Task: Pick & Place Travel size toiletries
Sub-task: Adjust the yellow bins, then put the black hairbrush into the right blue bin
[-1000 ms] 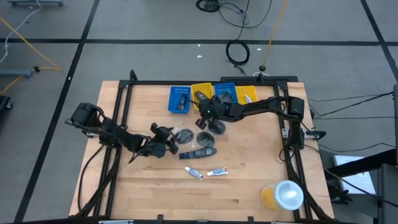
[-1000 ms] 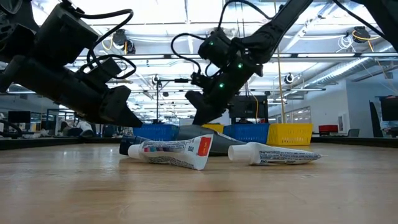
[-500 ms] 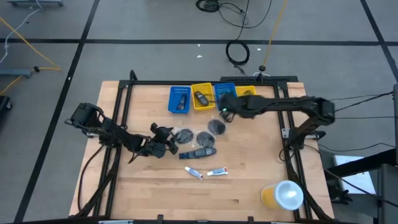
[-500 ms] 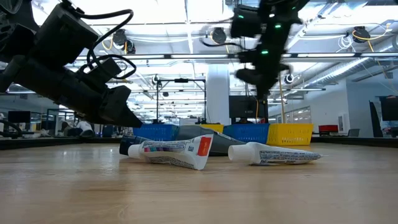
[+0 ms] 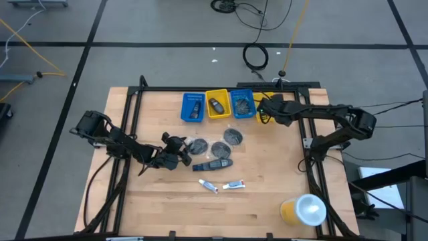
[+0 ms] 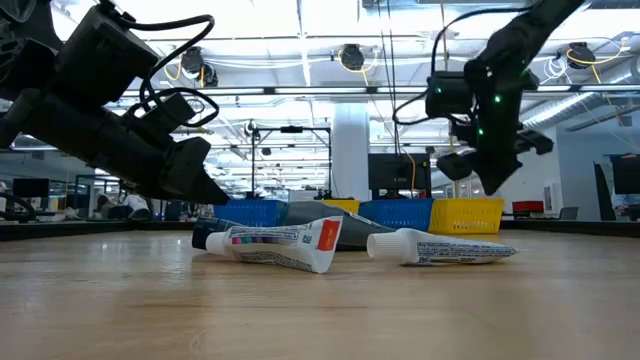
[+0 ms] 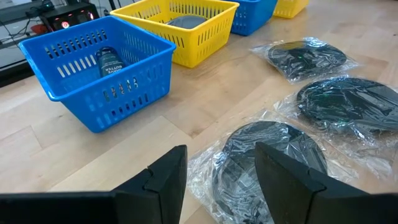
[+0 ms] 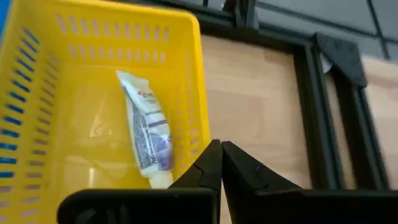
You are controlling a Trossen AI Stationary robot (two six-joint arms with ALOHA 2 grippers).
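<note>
Three round dark pouches in clear wrap (image 5: 198,144) (image 5: 220,148) (image 5: 233,136) lie flat mid-table. A dark bottle (image 5: 212,165) and two white tubes (image 5: 208,185) (image 5: 233,185) lie nearer the front. My left gripper (image 5: 184,152) stands open and low, its fingers on either side of the nearest pouch's (image 7: 267,155) wrap edge; I cannot tell whether they touch it. My right gripper (image 5: 262,108) hangs shut and empty over the outer edge of the far-right yellow bin (image 8: 186,74), where a white tube (image 8: 146,127) lies.
Four bins line the far edge: blue (image 5: 193,107) with a dark bottle (image 7: 109,60), yellow (image 5: 217,105) with a dark item, blue (image 5: 241,104), yellow (image 5: 269,102). A yellow cup with a white lid (image 5: 304,210) stands front right. A black frame rail (image 5: 307,134) runs along the right side.
My right gripper has swung from above the pouches by the middle bins toward the table's right edge, along the row of bins, to the far-right yellow bin. It has rolled and tipped on the way. My left arm has kept still.
</note>
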